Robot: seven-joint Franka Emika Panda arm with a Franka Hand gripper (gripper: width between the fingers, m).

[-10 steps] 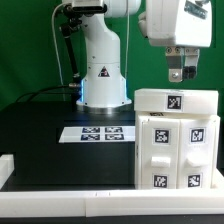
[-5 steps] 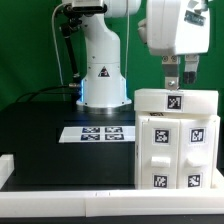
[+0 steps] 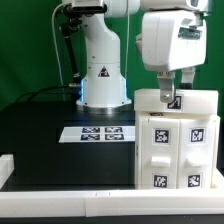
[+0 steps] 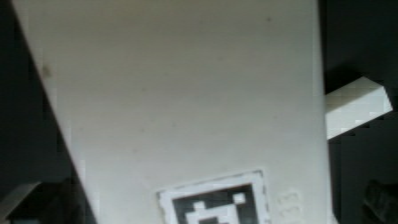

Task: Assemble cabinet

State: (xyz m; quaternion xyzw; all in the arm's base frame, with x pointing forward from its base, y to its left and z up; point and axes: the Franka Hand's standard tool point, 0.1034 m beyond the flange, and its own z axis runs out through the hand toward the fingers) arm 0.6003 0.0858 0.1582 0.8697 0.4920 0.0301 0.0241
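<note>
I have the gripper [image 3: 168,97] low over the cabinet [image 3: 177,145], which stands upright at the front of the black table [image 3: 40,130], toward the exterior view's right. The top panel [image 3: 177,101] lies flat across the body, and my fingers reach down in front of it and behind it, near the middle of its length. I judge I am there to grasp that panel, which looks already laid in place rather than carried. The fingers are spread, not closed or pinching the panel: in the exterior view they show grey against the white plastic, and the wrist view shows only a broad white surface with part of one tag [image 4: 222,203].

Counting what I can see: one arm, one cabinet, one top panel with a single tag on its front edge. The cabinet's front face carries four tags. The marker board [image 3: 98,133] lies flat behind it, in front of the arm's base [image 3: 103,85], with four tags of its own. I see no loose parts elsewhere on the table
</note>
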